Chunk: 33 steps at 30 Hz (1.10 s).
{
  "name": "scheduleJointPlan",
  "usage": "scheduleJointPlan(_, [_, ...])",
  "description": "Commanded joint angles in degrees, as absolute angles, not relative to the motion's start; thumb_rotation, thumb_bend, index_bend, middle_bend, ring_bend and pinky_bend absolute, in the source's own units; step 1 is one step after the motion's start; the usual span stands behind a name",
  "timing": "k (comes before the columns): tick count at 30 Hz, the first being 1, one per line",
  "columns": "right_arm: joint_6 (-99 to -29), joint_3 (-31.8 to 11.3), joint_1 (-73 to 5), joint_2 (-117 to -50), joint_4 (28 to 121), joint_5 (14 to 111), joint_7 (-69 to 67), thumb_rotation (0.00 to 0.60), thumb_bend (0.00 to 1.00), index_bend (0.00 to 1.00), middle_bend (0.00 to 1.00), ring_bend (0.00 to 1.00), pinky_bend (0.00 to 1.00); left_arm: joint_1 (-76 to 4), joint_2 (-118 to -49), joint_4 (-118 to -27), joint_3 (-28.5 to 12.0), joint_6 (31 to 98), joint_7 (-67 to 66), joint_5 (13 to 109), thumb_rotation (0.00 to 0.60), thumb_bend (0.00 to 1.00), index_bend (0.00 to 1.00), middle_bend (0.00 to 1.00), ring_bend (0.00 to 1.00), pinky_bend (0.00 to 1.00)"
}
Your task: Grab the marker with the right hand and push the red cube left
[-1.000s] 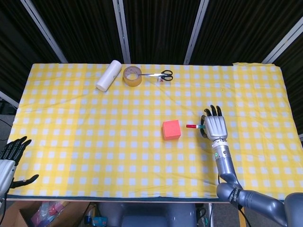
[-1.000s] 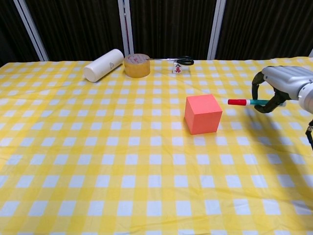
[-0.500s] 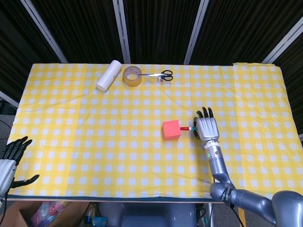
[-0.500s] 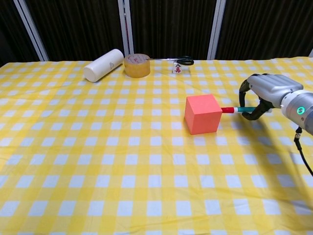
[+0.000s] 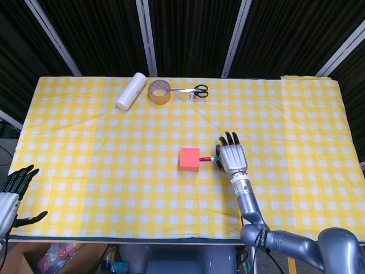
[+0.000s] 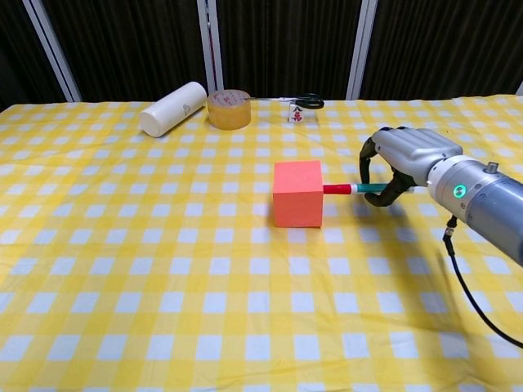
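Observation:
The red cube (image 5: 190,159) (image 6: 297,193) sits on the yellow checked cloth near the table's middle. My right hand (image 5: 231,158) (image 6: 404,160) holds the marker (image 6: 353,189) (image 5: 210,158) level, fingers curled around its green body. The marker's red cap points left and touches the cube's right face. At the near left edge, my left hand (image 5: 12,191) hangs off the table with its fingers spread, holding nothing; the chest view does not show it.
Along the far edge lie a white roll (image 5: 130,91) (image 6: 172,108), a ring of tape (image 5: 159,92) (image 6: 229,109), black-handled scissors (image 5: 194,90) (image 6: 304,102) and a small white tile (image 6: 297,113). A cardboard box (image 5: 34,258) stands below the table's near left corner.
My right hand moved left with the marker. The cap met the cube's right face and the cube slid left by about its own width.

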State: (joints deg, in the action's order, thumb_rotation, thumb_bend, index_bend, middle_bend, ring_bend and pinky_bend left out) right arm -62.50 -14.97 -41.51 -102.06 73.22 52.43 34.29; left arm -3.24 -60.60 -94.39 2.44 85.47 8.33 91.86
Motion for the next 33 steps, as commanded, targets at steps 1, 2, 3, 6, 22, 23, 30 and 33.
scheduleJointPlan(1, [-63.2, -15.1, -41.3, -102.0, 73.5, 51.9, 35.0, 0.600, 0.48, 0.58, 0.22, 0.04, 0.00, -3.2, -60.6, -94.4, 2.5, 85.5, 8.4, 91.9, 0.600, 0.00, 0.00, 0.00, 0.00, 0.00])
scheduleJointPlan(2, [-63.4, -15.1, -41.1, -101.9, 73.5, 51.6, 35.2, 0.600, 0.48, 0.58, 0.22, 0.04, 0.00, -3.2, -60.6, -94.4, 2.5, 85.5, 8.4, 91.9, 0.600, 0.00, 0.00, 0.00, 0.00, 0.00])
scheduleJointPlan(3, [-63.6, -15.1, -41.0, -101.8, 73.5, 51.3, 35.5, 0.600, 0.48, 0.58, 0.22, 0.04, 0.00, -3.2, -60.6, -94.4, 2.5, 85.5, 8.5, 91.9, 0.600, 0.00, 0.00, 0.00, 0.00, 0.00])
scheduleJointPlan(6, [-64.5, -15.0, -40.3, -101.4, 74.0, 50.1, 36.6, 0.600, 0.48, 0.58, 0.22, 0.04, 0.00, -3.3, -60.5, -94.3, 2.5, 85.6, 8.5, 92.2, 0.600, 0.00, 0.00, 0.00, 0.00, 0.00])
scheduleJointPlan(22, [-67.4, -15.5, -39.7, -102.7, 76.2, 47.1, 40.3, 0.600, 0.48, 0.58, 0.22, 0.04, 0.00, -3.4, -60.2, -94.0, 3.1, 86.1, 9.7, 93.8, 0.600, 0.00, 0.00, 0.00, 0.00, 0.00])
scheduleJointPlan(23, [-67.4, -15.6, -39.9, -103.1, 76.0, 47.0, 40.5, 0.600, 0.48, 0.58, 0.22, 0.04, 0.00, -3.4, -60.2, -94.0, 3.1, 86.0, 9.8, 93.9, 0.600, 0.00, 0.00, 0.00, 0.00, 0.00])
scheduleJointPlan(30, [-67.0, -17.2, -42.4, -107.1, 73.8, 46.1, 42.2, 0.600, 0.48, 0.58, 0.22, 0.04, 0.00, -3.7, -59.8, -94.0, 3.4, 85.6, 10.6, 94.1, 0.600, 0.00, 0.00, 0.00, 0.00, 0.00])
scheduleJointPlan(33, [-66.7, -18.1, -43.7, -108.6, 72.8, 45.9, 42.6, 0.600, 0.49, 0.58, 0.22, 0.04, 0.00, -3.8, -59.7, -94.0, 3.5, 85.5, 10.9, 94.3, 0.600, 0.00, 0.00, 0.00, 0.00, 0.00])
